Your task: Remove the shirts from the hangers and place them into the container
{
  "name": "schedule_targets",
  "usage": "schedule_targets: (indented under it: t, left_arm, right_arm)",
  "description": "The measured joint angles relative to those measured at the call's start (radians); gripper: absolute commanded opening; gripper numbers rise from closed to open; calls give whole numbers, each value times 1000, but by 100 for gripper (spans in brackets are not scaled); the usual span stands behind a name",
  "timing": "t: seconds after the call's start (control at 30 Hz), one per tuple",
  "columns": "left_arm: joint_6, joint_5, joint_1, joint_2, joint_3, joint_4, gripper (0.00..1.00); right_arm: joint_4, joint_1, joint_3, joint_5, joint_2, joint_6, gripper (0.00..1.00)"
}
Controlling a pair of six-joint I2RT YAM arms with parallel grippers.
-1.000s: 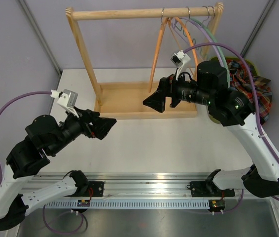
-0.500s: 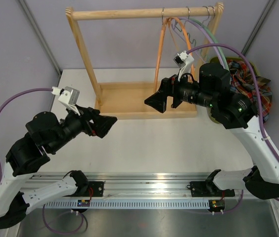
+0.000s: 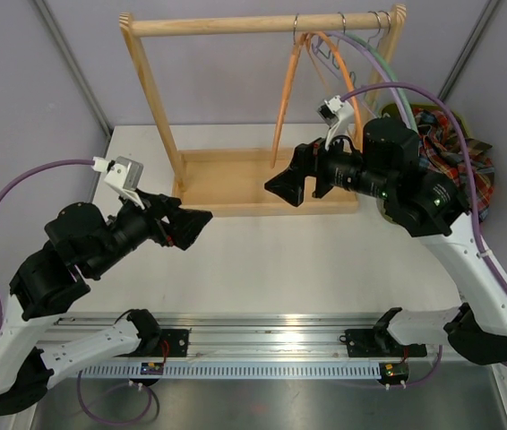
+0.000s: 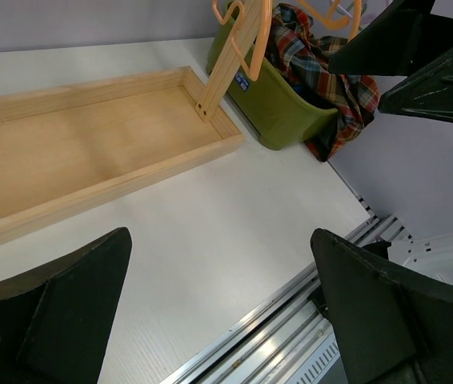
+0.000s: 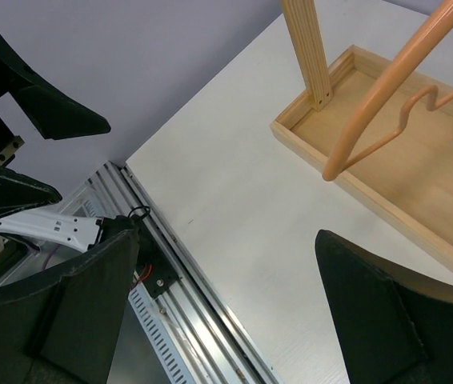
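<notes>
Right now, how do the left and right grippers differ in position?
The left gripper hangs over bare tabletop in front of the wooden tray; the right gripper sits by the lower end of the orange hanger. The left one faces right, the right one left. Both are open and empty.

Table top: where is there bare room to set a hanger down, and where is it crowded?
Bare: the white table between the wooden tray and the near rail; also the tray's left floor. Crowded: the right end of the rack, with hangers, right arm and container of shirts.
</notes>
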Motion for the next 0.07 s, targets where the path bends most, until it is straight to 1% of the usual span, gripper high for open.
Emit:
schedule_targets:
  t: [0.07]
  left_arm:
    - [0, 0, 0, 0, 0, 0, 99]
  right_arm:
    - [0, 0, 0, 11, -4, 0, 100]
